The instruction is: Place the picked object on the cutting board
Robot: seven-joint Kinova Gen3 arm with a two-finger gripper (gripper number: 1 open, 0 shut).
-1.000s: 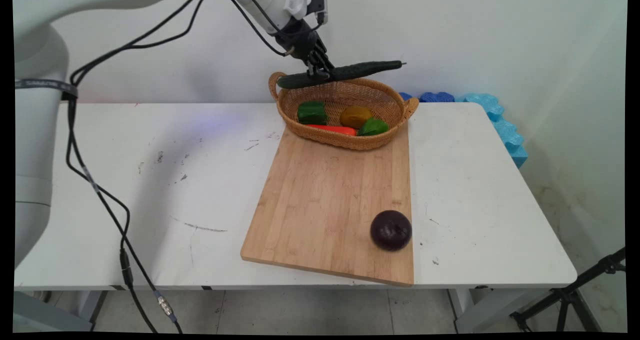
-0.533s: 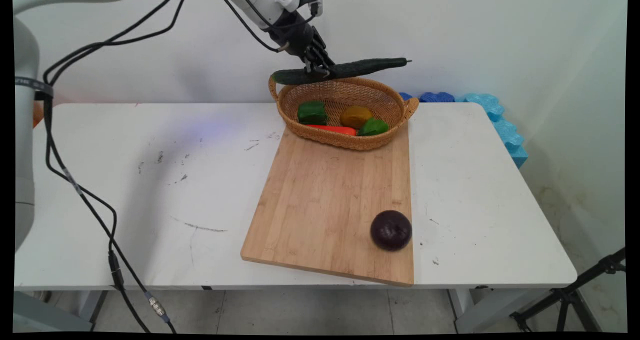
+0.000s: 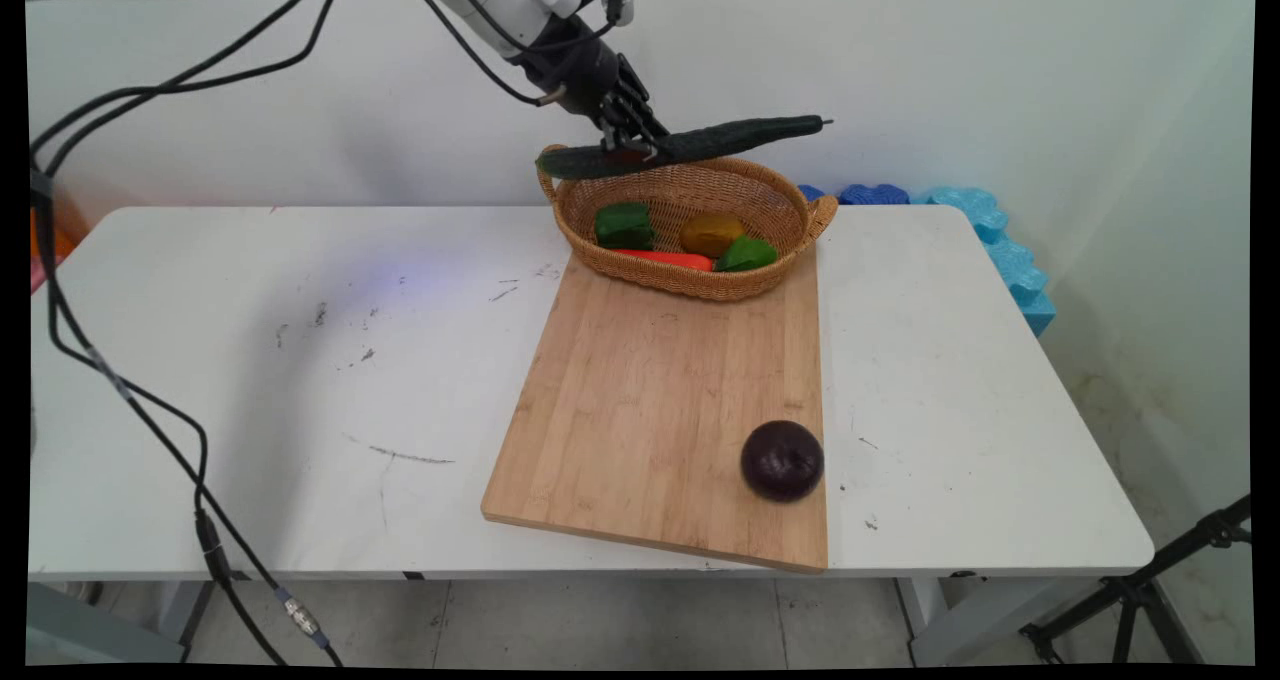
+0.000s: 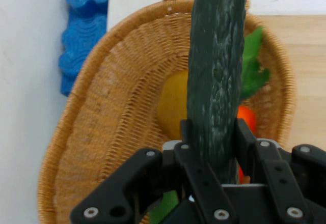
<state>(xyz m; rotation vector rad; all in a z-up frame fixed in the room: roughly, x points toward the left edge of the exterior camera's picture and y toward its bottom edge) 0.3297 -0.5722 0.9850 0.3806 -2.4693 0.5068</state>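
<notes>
My gripper (image 3: pixel 632 146) is shut on a long dark green cucumber (image 3: pixel 690 145), held lengthwise above the back rim of a wicker basket (image 3: pixel 700 280). In the hand view the cucumber (image 4: pixel 216 76) runs up from between my fingers (image 4: pixel 244 142) over the basket (image 4: pixel 102 127). The basket holds two green peppers (image 3: pixel 624 225), a yellow-brown vegetable (image 3: pixel 711 232) and an orange carrot (image 3: pixel 665 258). It rests on the far end of a wooden cutting board (image 3: pixel 660 410).
A dark purple round vegetable (image 3: pixel 782 460) lies near the board's front right corner. Blue foam pieces (image 3: pixel 990 230) line the table's far right edge. Black cables (image 3: pixel 120 390) hang down at the left. A tripod leg (image 3: pixel 1140 590) stands at the bottom right.
The gripper with the cucumber has shifted slightly left and a little up; the cucumber tilts more, its right end higher. The cables swung left.
</notes>
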